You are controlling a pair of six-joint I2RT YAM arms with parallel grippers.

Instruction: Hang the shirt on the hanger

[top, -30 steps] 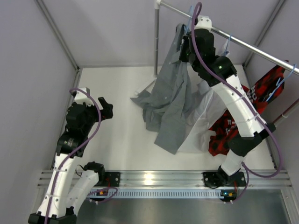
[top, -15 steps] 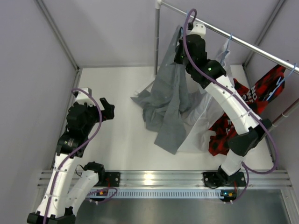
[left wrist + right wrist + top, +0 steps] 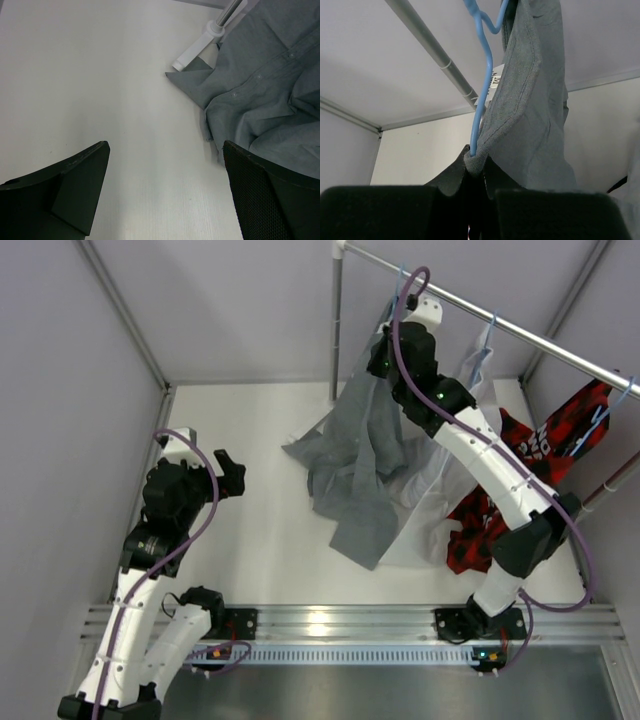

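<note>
Writing: a small white tag (image 3: 496, 80) beside the hanger wire carries dark print, too small to read.
Shirt (image 3: 355, 455): hangs from the rail (image 3: 520, 335) at upper middle of the top view. Its long axis runs down and slightly left, and its lower part is heaped on the tabletop (image 3: 250, 440).
Hanger (image 3: 482, 90): the hook points up and is cut off by the top edge of the right wrist view. The blue wire drops into a fold of shirt, and the rest of the frame is hidden under the cloth.
Right end effector (image 3: 476, 170): pressed together, pinching the shirt fold where the wire enters it. The fingers are dark and blurred at the bottom of the frame.
Left end effector (image 3: 165, 190): spread, nothing between the fingers, over bare tabletop left of the shirt's edge.
Post (image 3: 336, 325): upright, just left of the shirt.
White shirt (image 3: 440, 490): partly covered by the shirt and the right arm.
Red-and-black garment (image 3: 480, 520): at right, partly behind the arm.
</note>
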